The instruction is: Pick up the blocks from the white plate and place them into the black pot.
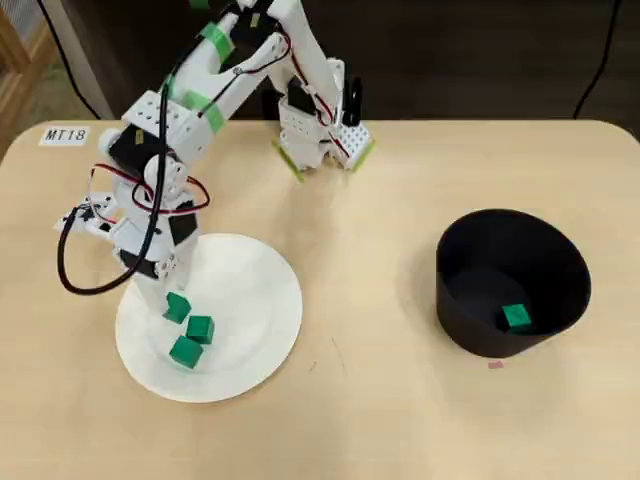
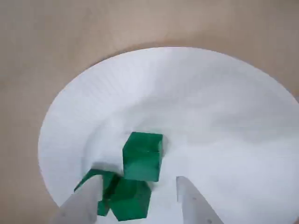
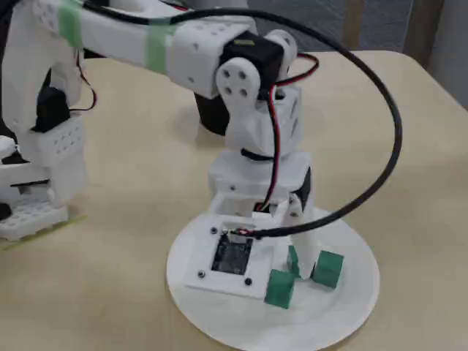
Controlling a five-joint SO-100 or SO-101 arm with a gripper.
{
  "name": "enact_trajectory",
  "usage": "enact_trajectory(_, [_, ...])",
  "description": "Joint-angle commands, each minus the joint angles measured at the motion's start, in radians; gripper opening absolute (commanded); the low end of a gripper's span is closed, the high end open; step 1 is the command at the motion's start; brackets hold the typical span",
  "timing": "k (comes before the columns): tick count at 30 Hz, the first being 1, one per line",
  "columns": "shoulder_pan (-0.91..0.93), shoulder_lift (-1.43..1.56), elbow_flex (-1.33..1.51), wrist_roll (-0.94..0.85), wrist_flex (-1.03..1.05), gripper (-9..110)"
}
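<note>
Green blocks number four: three sit clustered on the white plate [image 1: 250, 300], and one lies at the bottom of the black pot [image 1: 470, 300]. In the overhead view the plate's three are an upper block [image 1: 177, 307], a middle block [image 1: 200, 328] and a lower block [image 1: 186, 352], close together in the plate's left half, while the potted block [image 1: 516, 317] rests near the pot's front wall. The wrist view shows the plate [image 2: 210, 107] from close above, with one block [image 2: 143, 156] upright ahead of the fingers and two more crowded just below and left of it.

White fingers of the end effector [image 2: 139, 198] stand apart, spread open around that cluster with nothing clamped between them; one fingertip [image 2: 86, 200] overlaps the leftmost block. In the fixed view the end effector [image 3: 296, 259] points down onto the plate [image 3: 351, 292], blocks just beside its tips.

Pale wooden tabletop [image 1: 360, 420] carries plate on the left and pot well apart on the right in the overhead view. A label reading MT18 [image 1: 64, 135] is stuck near the far left corner.
</note>
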Motion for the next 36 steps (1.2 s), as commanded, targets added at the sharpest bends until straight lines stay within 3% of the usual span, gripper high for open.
enact_trajectory(1, [-0.009, 0.034, -0.038, -0.009, 0.009, 27])
enact_trajectory(23, [0.018, -0.097, -0.067, 0.089, -0.046, 26])
enact_trajectory(26, [0.018, -0.120, -0.089, 0.097, -0.063, 21])
enact_trajectory(30, [0.020, -0.161, -0.143, 0.129, -0.067, -1])
enact_trajectory(36, [0.003, -0.178, -0.170, 0.115, -0.061, -2])
